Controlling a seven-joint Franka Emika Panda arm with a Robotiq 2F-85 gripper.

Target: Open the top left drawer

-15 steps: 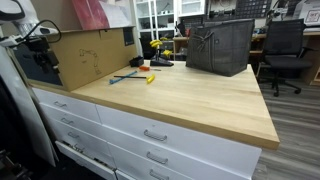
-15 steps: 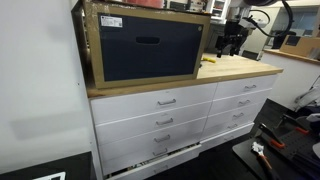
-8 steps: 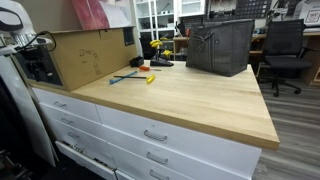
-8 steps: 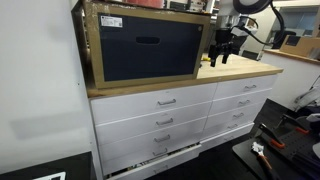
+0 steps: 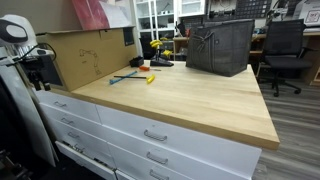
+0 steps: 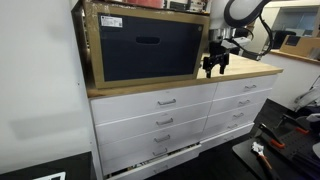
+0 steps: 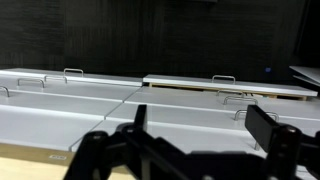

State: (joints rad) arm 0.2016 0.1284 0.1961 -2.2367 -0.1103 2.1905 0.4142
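White drawers (image 6: pixel 160 115), pale wood countertop (image 5: pixel 190 100), black gripper (image 6: pixel 214 72)

I am looking at the top left drawer (image 6: pixel 140 104): white, flat, sitting shut, showing one small silver pull.

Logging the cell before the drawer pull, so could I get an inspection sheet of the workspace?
Surface: pale wooden counter.
Job's things: top left drawer, shut.
Clutter: box, grey bag, hand tools.
Grippers: pincer open, beside the box, touching nothing.
Cables: black cable looping off the arm.
Surroundings: chair; bottom drawer ajar.
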